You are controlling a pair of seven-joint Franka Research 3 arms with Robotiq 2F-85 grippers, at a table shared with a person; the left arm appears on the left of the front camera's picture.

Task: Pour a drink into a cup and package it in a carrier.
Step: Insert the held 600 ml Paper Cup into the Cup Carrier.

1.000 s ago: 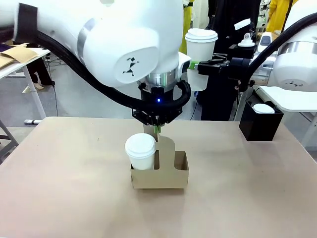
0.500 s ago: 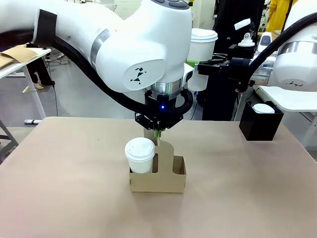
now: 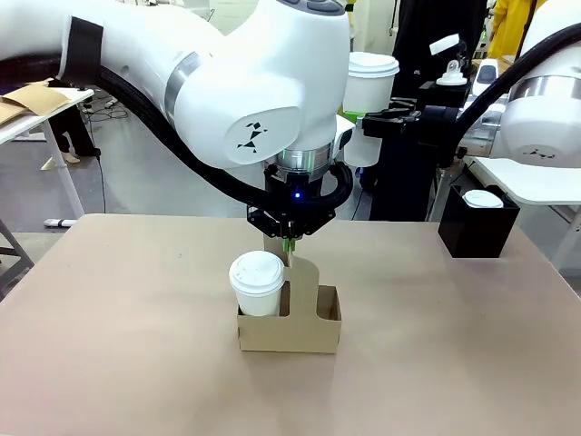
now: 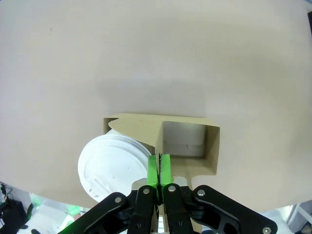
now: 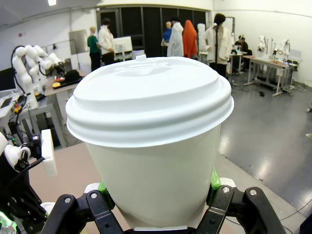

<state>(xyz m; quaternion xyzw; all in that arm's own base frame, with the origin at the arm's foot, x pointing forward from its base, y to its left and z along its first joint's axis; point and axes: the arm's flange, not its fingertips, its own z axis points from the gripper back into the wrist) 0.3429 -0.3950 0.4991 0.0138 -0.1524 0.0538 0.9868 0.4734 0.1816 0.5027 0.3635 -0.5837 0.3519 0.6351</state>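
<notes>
Here the left gripper (image 4: 159, 165) is pinched narrow on the handle panel of the brown cardboard two-cup carrier (image 3: 300, 334), mid-table, with a shorter white lidded cup (image 3: 257, 282) in its left pocket. The right gripper (image 3: 365, 125) clasps the tall white lidded paper cup (image 3: 368, 86) aloft, far right. My advice: steady the carrier, hold the cup upright, and centre it above the empty right pocket (image 4: 183, 139) before lowering.

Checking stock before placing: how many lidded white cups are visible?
3. One cup sits in the carrier's left slot; a tall cup is held aloft by the right gripper; a third cup sits in a black box at the table's right. Others may be hidden.
</notes>
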